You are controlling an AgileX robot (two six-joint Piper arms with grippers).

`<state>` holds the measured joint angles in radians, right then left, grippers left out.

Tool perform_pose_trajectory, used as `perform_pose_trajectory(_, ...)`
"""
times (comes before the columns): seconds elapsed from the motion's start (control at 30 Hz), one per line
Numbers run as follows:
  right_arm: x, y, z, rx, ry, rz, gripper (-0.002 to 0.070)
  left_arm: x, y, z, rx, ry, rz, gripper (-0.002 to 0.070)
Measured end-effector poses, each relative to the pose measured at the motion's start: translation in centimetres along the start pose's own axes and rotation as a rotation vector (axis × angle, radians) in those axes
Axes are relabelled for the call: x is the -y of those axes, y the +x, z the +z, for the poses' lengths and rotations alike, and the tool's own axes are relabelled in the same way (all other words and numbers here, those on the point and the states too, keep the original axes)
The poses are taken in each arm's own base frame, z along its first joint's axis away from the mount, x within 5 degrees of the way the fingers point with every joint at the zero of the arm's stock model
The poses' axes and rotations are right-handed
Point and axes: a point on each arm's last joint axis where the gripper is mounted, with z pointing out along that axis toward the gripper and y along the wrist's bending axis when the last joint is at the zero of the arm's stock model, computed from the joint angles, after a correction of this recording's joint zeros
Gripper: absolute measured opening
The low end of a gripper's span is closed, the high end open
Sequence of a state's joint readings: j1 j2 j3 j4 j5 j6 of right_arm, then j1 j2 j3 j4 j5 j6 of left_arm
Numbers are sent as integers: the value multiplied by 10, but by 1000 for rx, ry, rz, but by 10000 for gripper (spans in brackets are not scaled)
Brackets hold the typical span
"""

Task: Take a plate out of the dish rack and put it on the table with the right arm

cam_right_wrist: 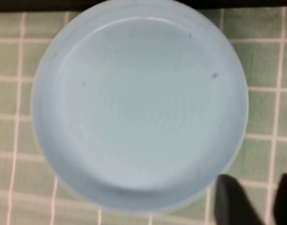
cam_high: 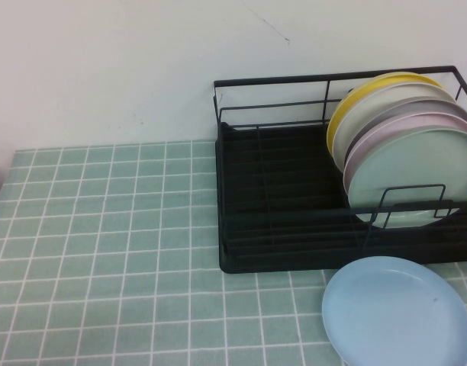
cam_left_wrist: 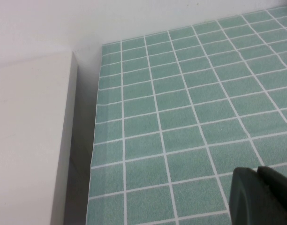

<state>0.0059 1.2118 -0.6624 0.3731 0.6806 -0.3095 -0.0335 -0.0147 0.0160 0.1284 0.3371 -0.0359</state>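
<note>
The light blue plate (cam_high: 397, 313) lies flat on the green tiled table (cam_high: 104, 252), just in front of the black dish rack (cam_high: 279, 191). In the right wrist view the plate (cam_right_wrist: 139, 103) fills most of the picture. My right gripper (cam_right_wrist: 256, 180) is open and empty; it hovers over the tiles beside the plate's rim without touching it. My left gripper (cam_left_wrist: 258, 185) is shut and empty, over bare tiles (cam_left_wrist: 181, 93) near the table's left edge. Neither arm shows in the high view.
Several plates stand on edge at the right end of the rack: mint-green (cam_high: 417, 175) in front, then pink (cam_high: 417, 126), grey, white and yellow (cam_high: 348, 107). A white ledge (cam_left_wrist: 31, 140) borders the table on the left. A white wall runs behind.
</note>
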Motion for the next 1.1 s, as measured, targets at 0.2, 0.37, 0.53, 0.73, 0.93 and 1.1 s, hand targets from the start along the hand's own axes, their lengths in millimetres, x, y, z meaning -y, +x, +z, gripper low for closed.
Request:
perform_pose_trajectory(0.2, -14, 25, -51, 68, 3, -96, 29, 0, 0, 0, 0, 0, 0, -3)
perform_pose_trajectory(0.37, -24, 45, -81, 158, -6, -142, 4, 0, 0, 0, 0, 0, 0, -3)
perform_pose_trajectory(0.53, -28, 56, -101, 282, 18, -211, -1, 0, 0, 0, 0, 0, 0, -3)
perform_pose_trajectory(0.73, -21, 55, -103, 396, 120, -268, -1, 0, 0, 0, 0, 0, 0, -3)
perform_pose_trajectory(0.93, -1, 83, -80, 761, 335, -357, -1, 0, 0, 0, 0, 0, 0, -3)
perform_pose_trajectory(1.1, 11, 127, -42, 993, 385, -377, -1, 0, 0, 0, 0, 0, 0, -3)
